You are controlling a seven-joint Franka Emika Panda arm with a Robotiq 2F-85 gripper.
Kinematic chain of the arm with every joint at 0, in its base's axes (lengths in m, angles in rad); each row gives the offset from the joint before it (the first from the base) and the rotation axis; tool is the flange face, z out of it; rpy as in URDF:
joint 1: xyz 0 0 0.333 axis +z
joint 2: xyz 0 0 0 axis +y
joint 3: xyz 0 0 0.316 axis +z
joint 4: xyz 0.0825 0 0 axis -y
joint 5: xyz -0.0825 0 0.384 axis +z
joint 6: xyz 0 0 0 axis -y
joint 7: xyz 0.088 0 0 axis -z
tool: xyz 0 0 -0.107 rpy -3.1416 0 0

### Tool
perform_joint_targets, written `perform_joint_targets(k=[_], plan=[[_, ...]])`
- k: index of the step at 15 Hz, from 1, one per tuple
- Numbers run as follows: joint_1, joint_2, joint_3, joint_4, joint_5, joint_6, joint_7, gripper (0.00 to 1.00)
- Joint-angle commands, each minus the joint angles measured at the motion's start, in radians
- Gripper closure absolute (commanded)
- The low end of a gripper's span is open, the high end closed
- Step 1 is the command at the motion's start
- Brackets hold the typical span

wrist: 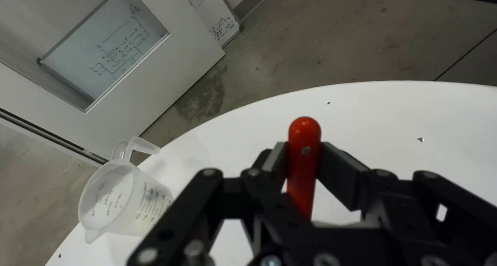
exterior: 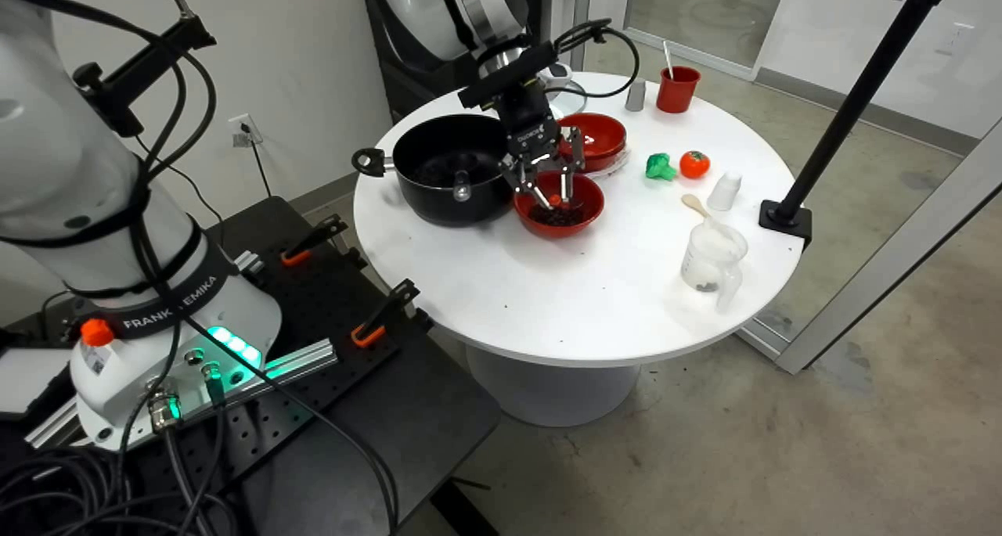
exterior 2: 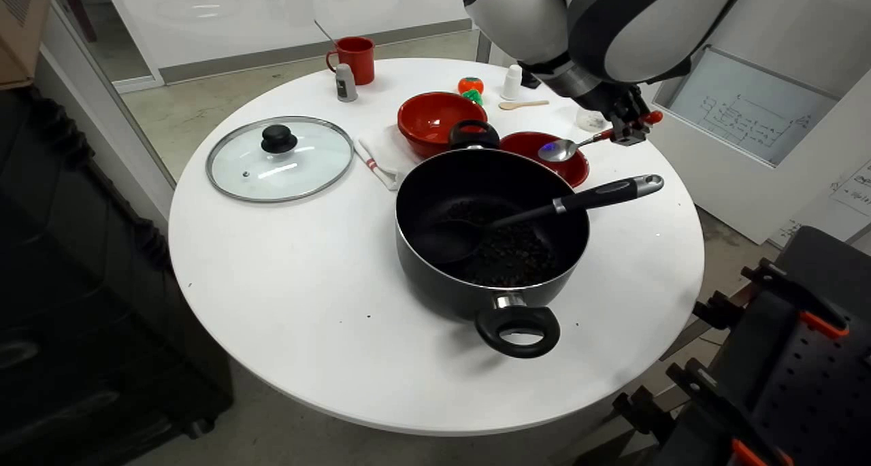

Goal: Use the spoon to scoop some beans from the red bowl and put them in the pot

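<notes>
Round white worktop (exterior 2: 306, 330) under the hand (wrist: 304, 161). Black pot (exterior 2: 435, 282): near the hand, left of it in an exterior view. Glass lid (exterior 2: 286, 170): well apart from the hand, further left in that view. Black ladle (exterior 2: 575, 201): leaning in the pot, grip end out below the hand, same view. Red bowl (exterior: 589, 198): lower than the hand, just beside it. Measuring cup (wrist: 134, 198): left of the hand in the wrist view. Spoon (exterior 2: 601, 137): in the hand, fingers (wrist: 338, 174) drawn in narrow on both sides of the red handle (wrist: 303, 180). Long axis runs crosswise through the grip, sloping; rounded handle end out one side, metal head (exterior 2: 557, 151) lower out the other, pointing across the red bowl's opening in an exterior view. Can't tell if the head touches anything. Beans (exterior: 557, 217): dark mass in the red bowl, below the hand; dark pieces (exterior 2: 514, 252) in the pot too.
</notes>
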Motion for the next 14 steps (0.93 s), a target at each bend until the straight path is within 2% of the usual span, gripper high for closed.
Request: perform_joint_targets(k=[1, 5, 14], plan=[[0.035, 0.033, -0.005, 0.033, 0.041, -0.08, -0.042, 0.94], [0.052, 0.073, -0.003, 0.081, 0.069, -0.151, -0.064, 0.94], [0.056, 0.221, -0.01, 0.294, 0.149, -0.252, -0.123, 0.94]])
